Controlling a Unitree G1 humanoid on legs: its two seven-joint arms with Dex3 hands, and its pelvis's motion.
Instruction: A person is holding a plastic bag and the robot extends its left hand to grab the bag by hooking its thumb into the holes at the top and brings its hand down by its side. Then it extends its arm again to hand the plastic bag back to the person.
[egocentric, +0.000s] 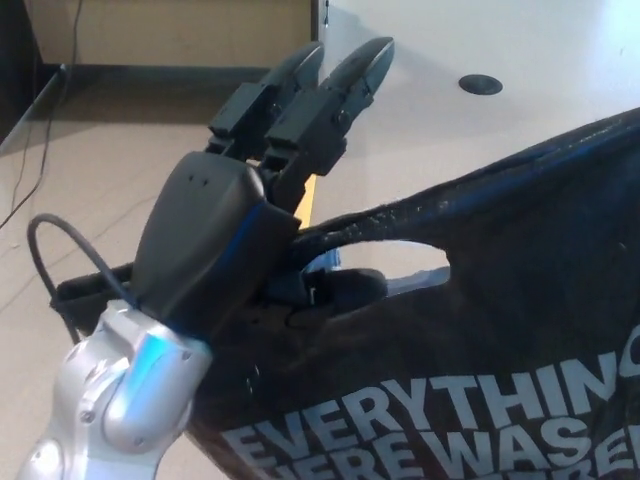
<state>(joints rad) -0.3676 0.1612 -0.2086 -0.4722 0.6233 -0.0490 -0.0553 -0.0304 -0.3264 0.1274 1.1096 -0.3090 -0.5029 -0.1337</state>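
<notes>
A black bag (480, 380) printed "EVERYTHING" fills the lower right, its top stretched taut. The left hand (235, 240) has its thumb (335, 288) in front of the handle hole (400, 262), two fingers (330, 90) extended and holding nothing. Beyond stands a white table (520, 50).

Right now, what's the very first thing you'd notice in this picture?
The robot's big black left hand fills the left and middle, two thick fingers pointing up, thumb in front of the handle hole. The black plastic bag spreads across the right, with white letters reading EVERYTHING along the bottom.
</notes>
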